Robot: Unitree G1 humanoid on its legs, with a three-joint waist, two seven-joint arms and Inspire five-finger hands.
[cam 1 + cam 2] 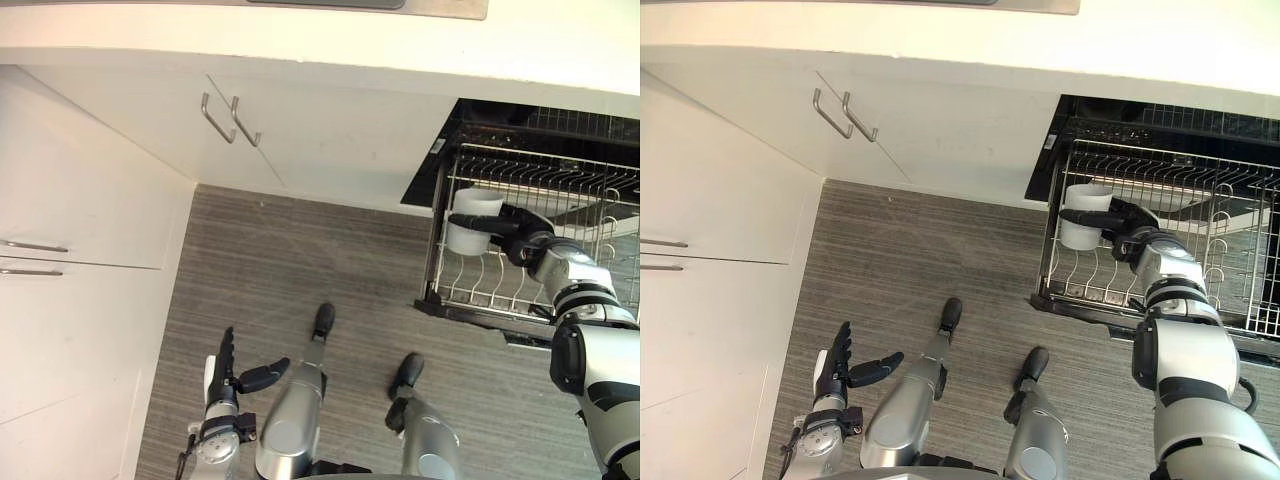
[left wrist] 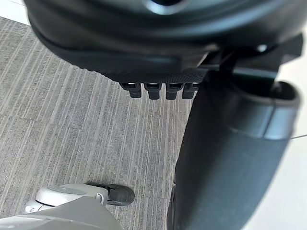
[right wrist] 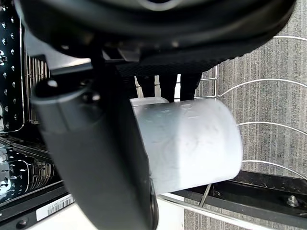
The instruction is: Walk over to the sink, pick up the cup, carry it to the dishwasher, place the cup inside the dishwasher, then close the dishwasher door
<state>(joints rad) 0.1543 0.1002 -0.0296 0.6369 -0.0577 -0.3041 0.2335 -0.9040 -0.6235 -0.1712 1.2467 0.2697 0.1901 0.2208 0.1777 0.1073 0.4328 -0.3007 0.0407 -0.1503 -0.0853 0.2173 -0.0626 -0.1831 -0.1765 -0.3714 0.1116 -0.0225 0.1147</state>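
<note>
When viewed from the head, can spot right hand (image 1: pixel 520 243) curled round white cup (image 1: pixel 466 240) over dishwasher rack (image 1: pixel 520 170) at 3 o'clock, left hand (image 1: pixel 225 385) slack at 7. Up close at right wrist: thumb (image 3: pixel 96 153) across cup.

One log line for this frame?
phase: placing cup | right hand: opening around cup, at dishwasher rack | left hand: open, idle

- The cup (image 1: pixel 472 222) is plain, white and cylindrical. It is tipped on its side with its mouth toward the dishwasher's inside, and the right hand (image 1: pixel 518 240) is opening around it, thumb across its near side and fingers behind.
- It hangs over the left side of the wire rack (image 1: pixel 560 180).
- The dishwasher (image 1: pixel 520 125) stands open under the white tabletop, dark inside, with its rack pulled out above the floor.
</note>
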